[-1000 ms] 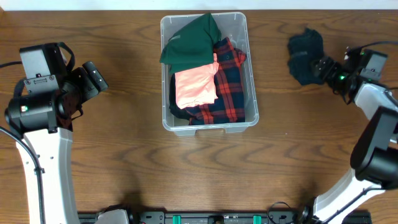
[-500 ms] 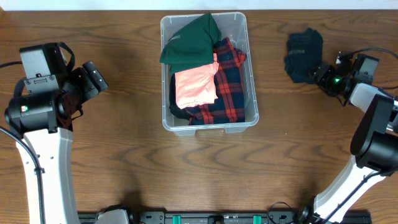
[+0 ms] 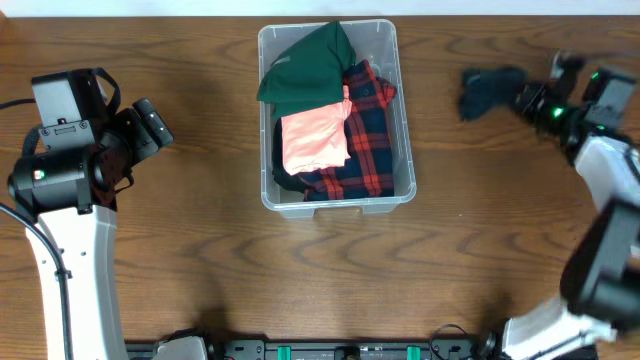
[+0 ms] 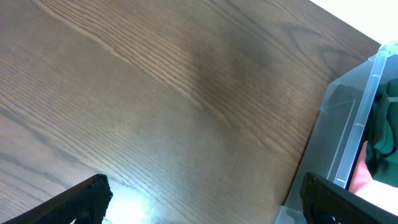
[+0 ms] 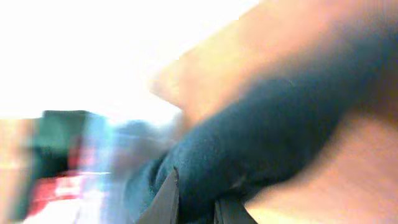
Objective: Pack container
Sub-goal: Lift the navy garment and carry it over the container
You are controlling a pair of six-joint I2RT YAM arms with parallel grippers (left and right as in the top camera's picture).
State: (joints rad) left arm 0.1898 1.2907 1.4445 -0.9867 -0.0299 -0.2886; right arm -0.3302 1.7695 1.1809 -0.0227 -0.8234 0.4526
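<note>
The clear plastic container (image 3: 405, 120) stands at the middle back of the table, holding a green garment (image 3: 310, 65), a pink one (image 3: 315, 140) and a red plaid one (image 3: 365, 140). At the far right my right gripper (image 3: 525, 100) is shut on a dark teal garment (image 3: 487, 88), which hangs bunched from the jaws. The blurred right wrist view shows that cloth (image 5: 267, 137) pinched in my right gripper (image 5: 198, 205). On the left, my left gripper (image 3: 158, 128) stands open with nothing in it. In its wrist view, my left gripper (image 4: 205, 208) is over bare wood beside the container's wall (image 4: 354, 124).
The brown wooden table (image 3: 200, 260) runs out to the front and sides. A pale wall edge lies along the table's back (image 3: 150, 8). The arm bases stand at the front edge (image 3: 350, 350).
My right gripper has shut on the dark teal garment and pulled it up off the table, bunching it. The left arm has not moved.
</note>
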